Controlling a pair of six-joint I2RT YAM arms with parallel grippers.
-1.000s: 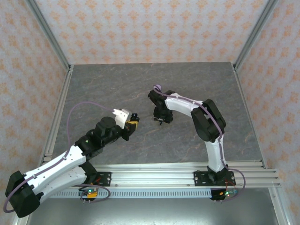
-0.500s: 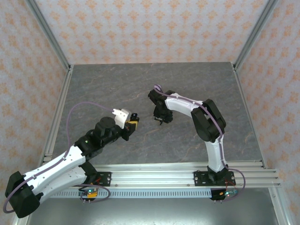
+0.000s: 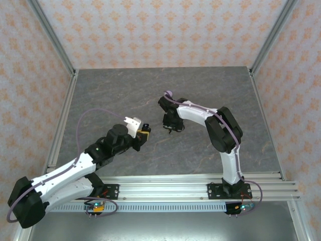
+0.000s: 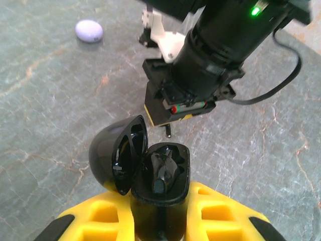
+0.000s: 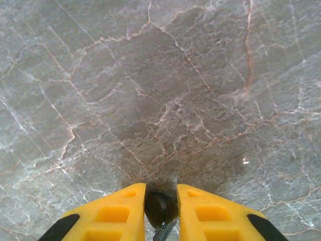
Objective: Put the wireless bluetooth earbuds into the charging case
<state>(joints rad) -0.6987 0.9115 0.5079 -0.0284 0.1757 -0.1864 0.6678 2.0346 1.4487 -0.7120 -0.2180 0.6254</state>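
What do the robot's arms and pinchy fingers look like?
The left arm and the right arm have white shells with chunky black joints. A thin lavender cable runs along each. Each ends in two blocky yellow fingers. A small green light glows on the right arm's wrist.

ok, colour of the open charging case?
Glossy black round charging case, clearest in left wrist view.

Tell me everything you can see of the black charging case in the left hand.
The glossy black plastic charging case is open, its rounded lid swung left on the hinge. It stands roughly upright, clamped at its base between the yellow fingers of the left hand. One black earbud sits inside. A second black earbud hangs beyond it.
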